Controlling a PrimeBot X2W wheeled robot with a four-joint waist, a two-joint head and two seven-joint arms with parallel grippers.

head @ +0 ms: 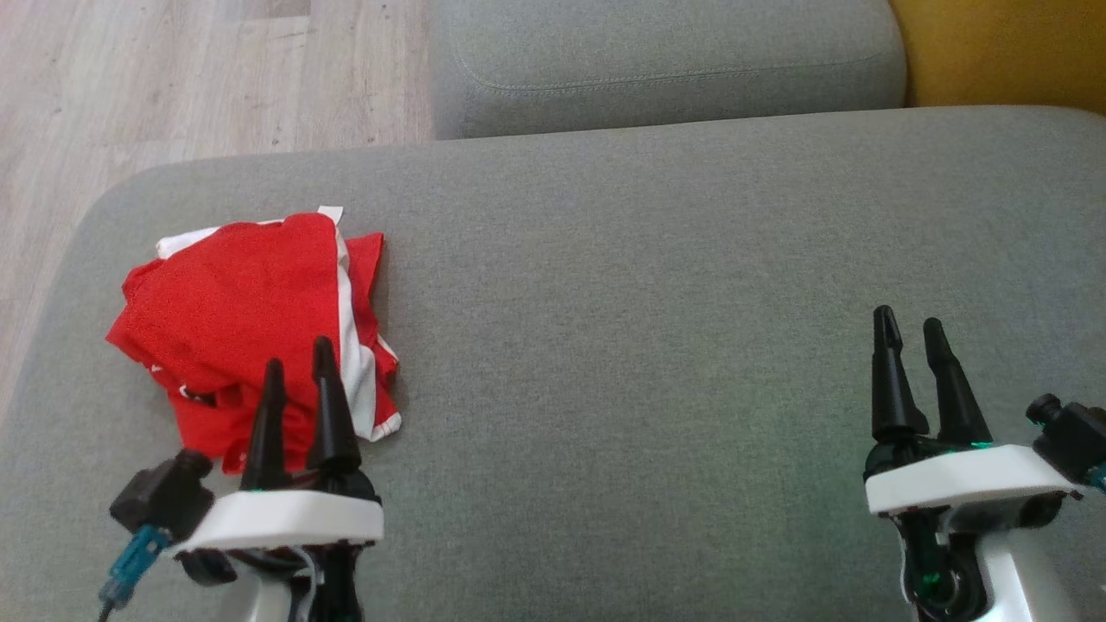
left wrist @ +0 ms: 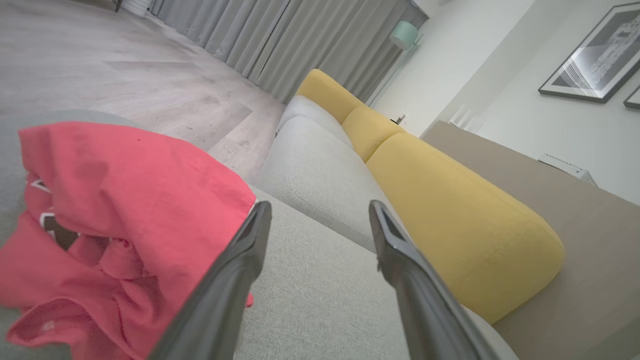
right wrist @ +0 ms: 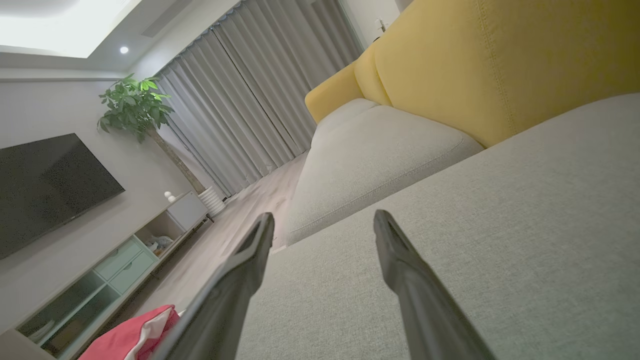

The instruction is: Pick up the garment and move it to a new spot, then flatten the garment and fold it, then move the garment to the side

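Broad grey seat cushion [head: 648,302] of a sofa, serving as the work surface. A red garment [head: 242,302] with white trim lies bunched on the cushion's left part, close to its left edge. The left pincer [head: 298,354] sits at the cushion's near left, at the garment's near edge, fingers spread with nothing between them. The right pincer [head: 907,318], likewise spread and holding nothing, stands over the cushion's bare right part. Beyond the cushion are a second grey cushion [head: 657,60] and a yellow backrest [head: 1002,52], with pale wooden floor [head: 173,78] to its left. Grey curtains [right wrist: 250,100], a wall television [right wrist: 45,190] and a potted plant [right wrist: 135,105] stand farther off.
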